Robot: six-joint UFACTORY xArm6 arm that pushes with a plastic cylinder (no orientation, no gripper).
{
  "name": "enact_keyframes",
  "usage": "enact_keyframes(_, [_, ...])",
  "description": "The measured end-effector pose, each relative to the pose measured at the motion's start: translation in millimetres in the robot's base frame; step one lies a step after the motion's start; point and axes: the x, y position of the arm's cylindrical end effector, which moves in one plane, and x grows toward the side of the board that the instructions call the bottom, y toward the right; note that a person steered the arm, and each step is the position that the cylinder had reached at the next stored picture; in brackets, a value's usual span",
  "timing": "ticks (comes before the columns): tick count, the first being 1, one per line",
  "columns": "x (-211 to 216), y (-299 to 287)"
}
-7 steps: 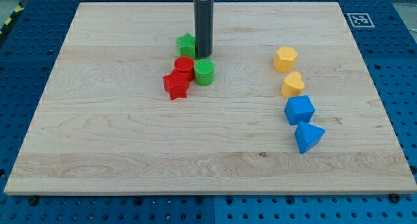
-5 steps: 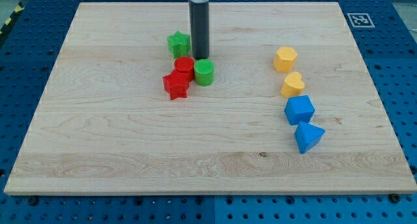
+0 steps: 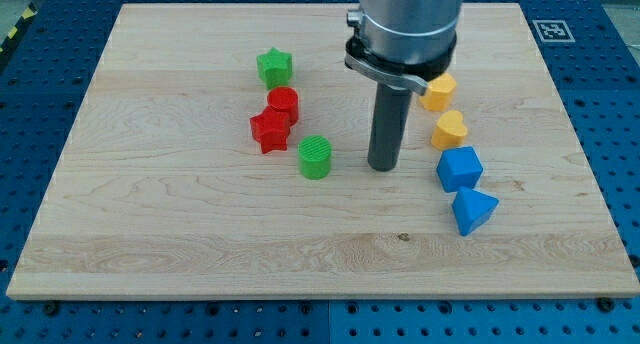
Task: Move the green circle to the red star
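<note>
The green circle [image 3: 315, 156] stands on the wooden board, below and to the right of the red star [image 3: 270, 130], a small gap apart from it. A red circle [image 3: 283, 103] touches the red star's upper right. My tip [image 3: 384, 167] rests on the board to the right of the green circle, with a clear gap between them. The rod rises to the arm's grey body at the view's top.
A green star [image 3: 273, 66] sits above the red circle. At the right stand a yellow block [image 3: 438, 90], partly behind the arm, another yellow block [image 3: 449, 130], a blue block [image 3: 459, 169] and a blue cone-like block [image 3: 473, 210].
The green circle has moved down and away from the red circle. My tip has moved from above the green circle to the board's middle, right of the circle. The green star shifted left earlier.
</note>
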Motion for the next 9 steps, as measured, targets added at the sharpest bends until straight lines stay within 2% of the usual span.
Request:
enact_keyframes(3, [-3, -14])
enact_keyframes(7, [-10, -96])
enact_keyframes(9, [-14, -61])
